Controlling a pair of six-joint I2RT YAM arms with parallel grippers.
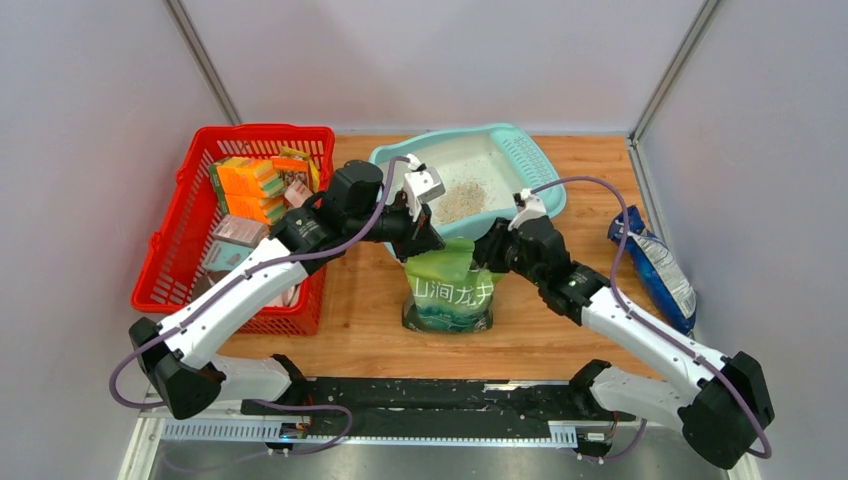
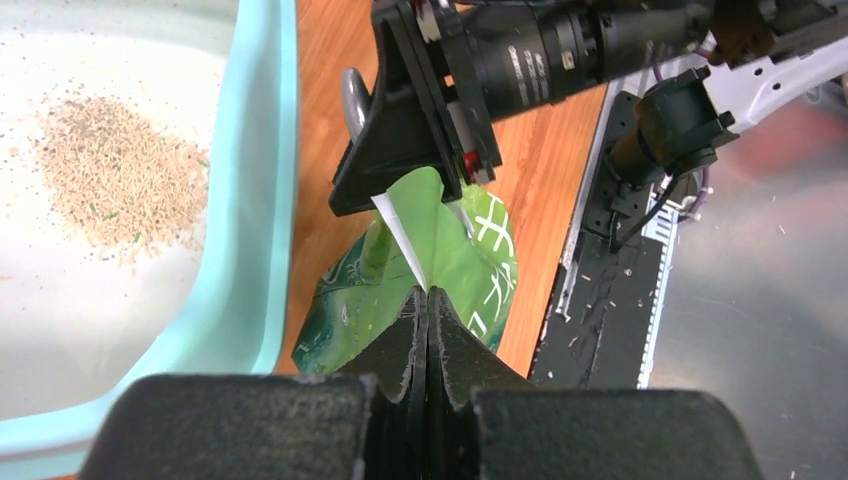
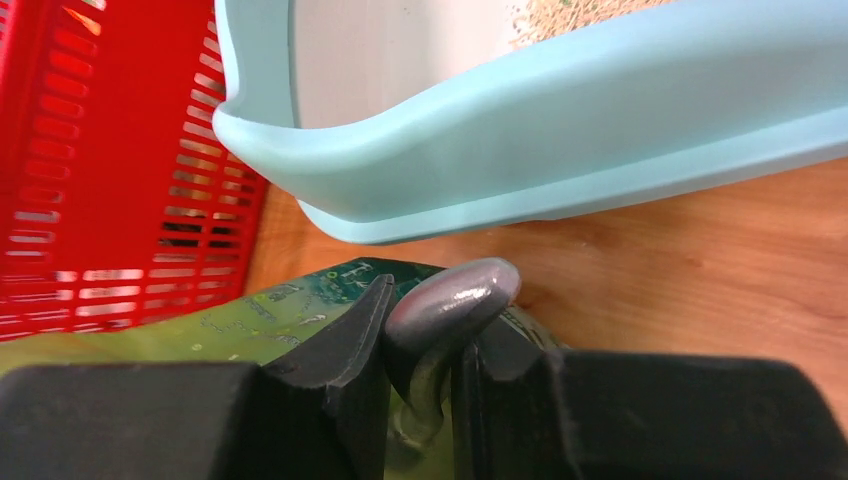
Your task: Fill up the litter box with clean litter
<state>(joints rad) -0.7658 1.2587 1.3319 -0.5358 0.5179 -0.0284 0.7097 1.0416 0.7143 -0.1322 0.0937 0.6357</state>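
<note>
From above, one litter box (image 1: 535, 165) sits far-centre with one pile of clean litter (image 1: 462, 200) inside. Both arms' fingertips are lost against one green bag (image 1: 450, 290).

Left wrist: the left gripper (image 2: 428, 300) is pinched together on the bag's top edge.

Right wrist: the right gripper (image 3: 430, 320) clamps one grey scoop handle (image 3: 460, 290), its bowl hidden.

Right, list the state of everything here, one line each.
Litter box, mostly bare inside.
Clean litter, small loose pile in the box.
Green bag, mouth open, lip pinched.
Left fingers, shut on the bag's lip.
Metal scoop, handle held, rest hidden.
Right fingers, shut on the scoop's handle.
Red basket, holding packs.
Blue packet, lying flat.
</note>
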